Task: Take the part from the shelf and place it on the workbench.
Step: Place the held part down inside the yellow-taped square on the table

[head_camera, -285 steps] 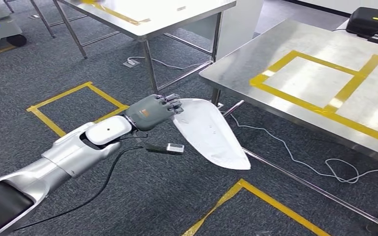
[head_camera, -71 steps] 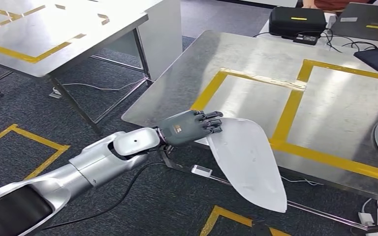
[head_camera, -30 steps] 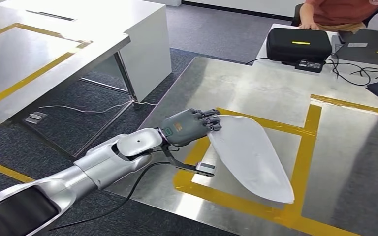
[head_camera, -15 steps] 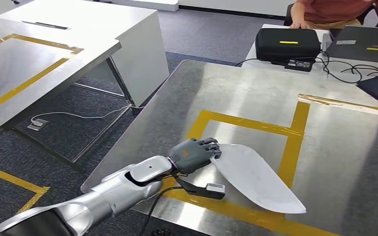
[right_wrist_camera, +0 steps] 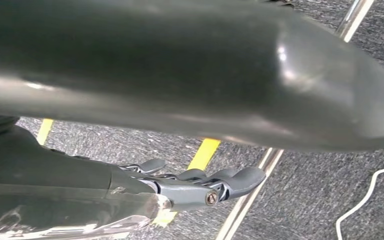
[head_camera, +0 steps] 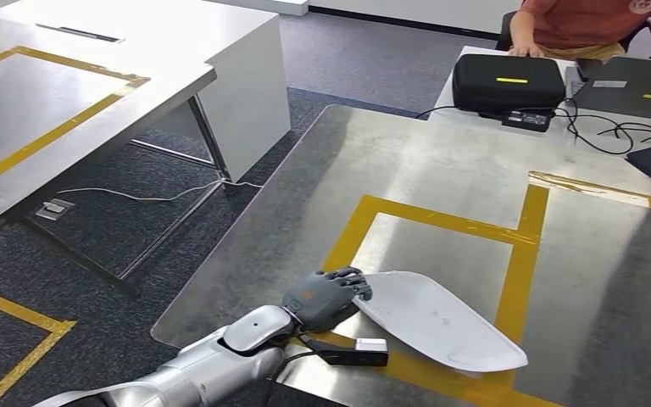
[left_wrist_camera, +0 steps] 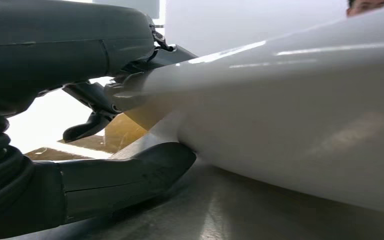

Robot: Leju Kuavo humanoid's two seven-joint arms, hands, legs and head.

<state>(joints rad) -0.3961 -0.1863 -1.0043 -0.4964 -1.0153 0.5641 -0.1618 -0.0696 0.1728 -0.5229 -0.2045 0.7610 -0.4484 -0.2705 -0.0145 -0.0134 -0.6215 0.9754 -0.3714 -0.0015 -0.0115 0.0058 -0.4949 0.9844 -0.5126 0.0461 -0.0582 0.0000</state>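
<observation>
The part (head_camera: pixel 441 320) is a long, flat white shell with a pointed far end. My left hand (head_camera: pixel 326 298) grips its near end, and the part lies low across the near yellow tape line of the steel workbench (head_camera: pixel 441 170). In the left wrist view the thumb (left_wrist_camera: pixel 130 175) sits under the white part (left_wrist_camera: pixel 290 115) and the darker fingers (left_wrist_camera: pixel 95 107) reach over its edge, just above the metal. Whether the part touches the bench I cannot tell. My right hand (right_wrist_camera: pixel 190 187) hangs over the carpet with its fingers apart, holding nothing.
A yellow tape rectangle (head_camera: pixel 517 254) marks the bench. At its far end stand a black case (head_camera: pixel 509 83), a laptop (head_camera: pixel 636 89) and cables (head_camera: pixel 610 131), with a person (head_camera: pixel 593 21) seated behind. Another taped steel table (head_camera: pixel 68 110) and a white cabinet (head_camera: pixel 246 93) are to the left.
The camera has moved up to the bench. My left hand has come down with the part, from over the carpet beside the bench to just over the taped area's near edge.
</observation>
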